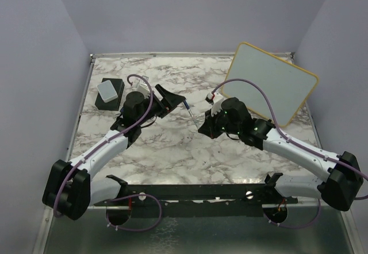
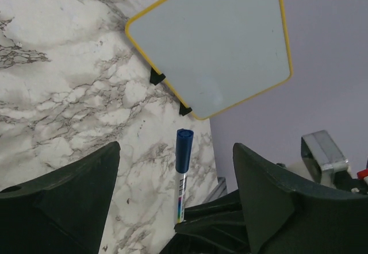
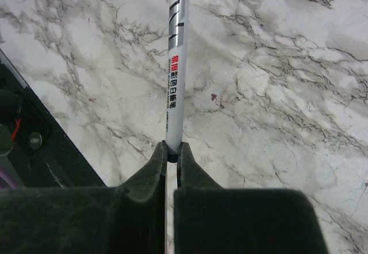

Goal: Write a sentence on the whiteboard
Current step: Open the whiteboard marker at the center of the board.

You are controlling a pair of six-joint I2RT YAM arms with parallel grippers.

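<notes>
The whiteboard (image 1: 270, 81) with its yellow frame lies at the back right, tilted; its face is blank, with no blue sentence on it. It also shows in the left wrist view (image 2: 215, 41). My right gripper (image 1: 201, 127) (image 3: 172, 147) is shut on the tail of a white marker (image 3: 175, 64) with its blue cap (image 2: 184, 149) on. My left gripper (image 1: 172, 103) (image 2: 175, 147) is open, its fingers either side of the capped end without touching it.
A small black eraser block with a grey top (image 1: 109, 93) sits at the back left on the marble table (image 1: 167, 156). Purple walls close in the sides and back. The arms' black base rail (image 1: 195, 193) runs along the near edge.
</notes>
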